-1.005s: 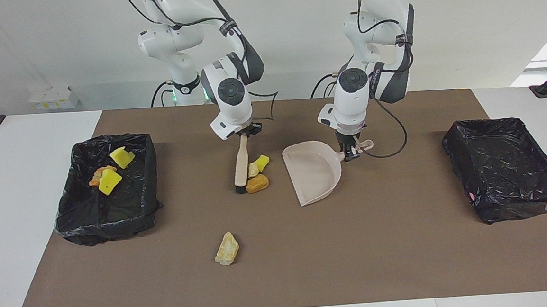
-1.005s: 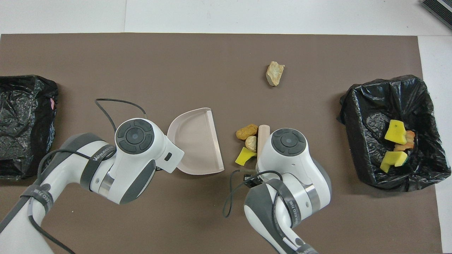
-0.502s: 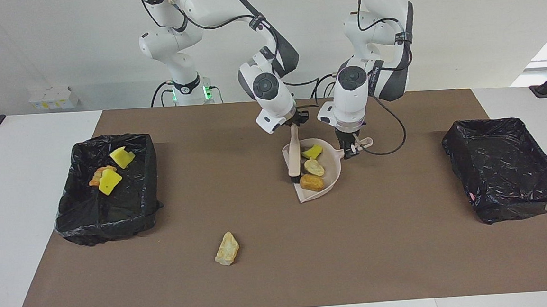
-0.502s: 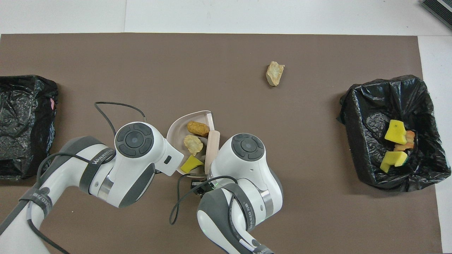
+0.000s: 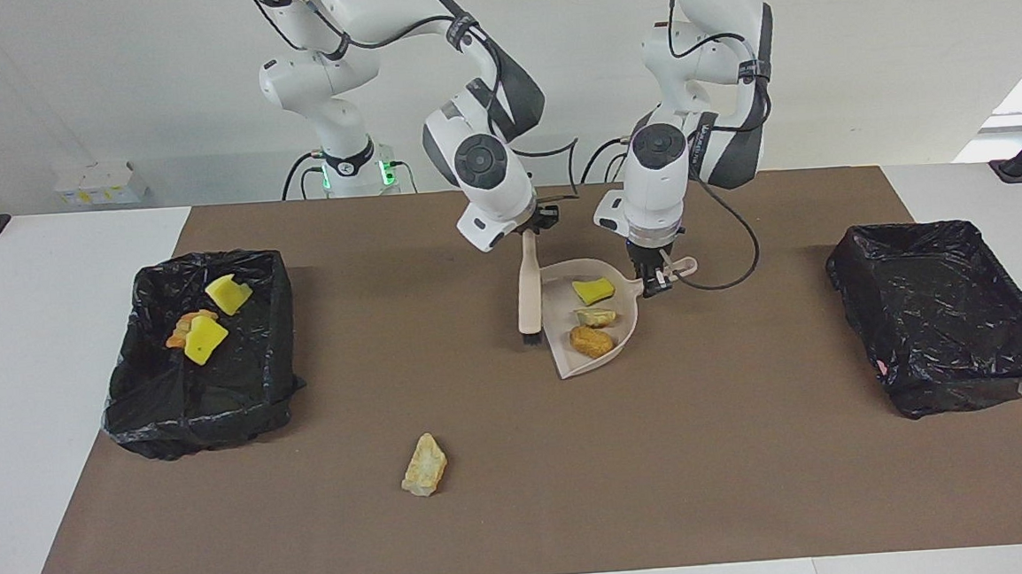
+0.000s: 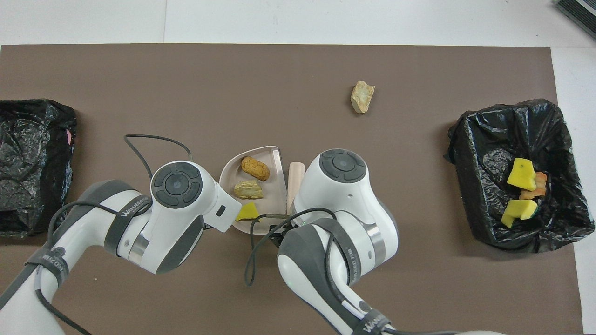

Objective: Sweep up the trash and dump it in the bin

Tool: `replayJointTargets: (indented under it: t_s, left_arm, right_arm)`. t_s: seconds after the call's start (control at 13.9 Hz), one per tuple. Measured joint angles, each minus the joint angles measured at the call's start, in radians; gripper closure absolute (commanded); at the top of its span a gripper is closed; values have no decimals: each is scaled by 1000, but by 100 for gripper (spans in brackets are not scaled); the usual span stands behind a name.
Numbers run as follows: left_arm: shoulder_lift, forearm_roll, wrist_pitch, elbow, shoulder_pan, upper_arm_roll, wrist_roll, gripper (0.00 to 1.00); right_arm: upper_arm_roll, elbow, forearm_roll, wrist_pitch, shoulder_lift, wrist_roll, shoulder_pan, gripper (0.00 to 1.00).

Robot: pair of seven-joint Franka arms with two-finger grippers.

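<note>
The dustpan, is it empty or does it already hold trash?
Loaded. Three trash pieces lie in the dustpan: a yellow chunk, a beige lump and an orange-brown piece.

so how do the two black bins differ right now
The bin at the right arm's end holds trash, yellow and orange pieces; the bin at the left arm's end shows only bare liner. The first bin's bag bulges and sags over its rim; the second's lies flatter, edges squarer. Both are black-lined and rest on the brown mat.
</note>
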State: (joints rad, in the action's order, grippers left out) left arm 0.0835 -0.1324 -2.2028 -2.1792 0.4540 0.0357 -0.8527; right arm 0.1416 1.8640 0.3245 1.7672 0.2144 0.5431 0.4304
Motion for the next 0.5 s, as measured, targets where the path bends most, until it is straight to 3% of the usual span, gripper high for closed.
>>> replayJointTargets:
  t_s: [0.22,0.5]
  left_arm:
    - [0,0,0,0,0,0,13,100]
    - [0,0,0,-1,-1,-2,23,100]
  right_arm:
    - [-1,-45,-207,-98,-19,-60,-69,100]
    - [-3,-51,-477,-98,-3,-217,-124,100]
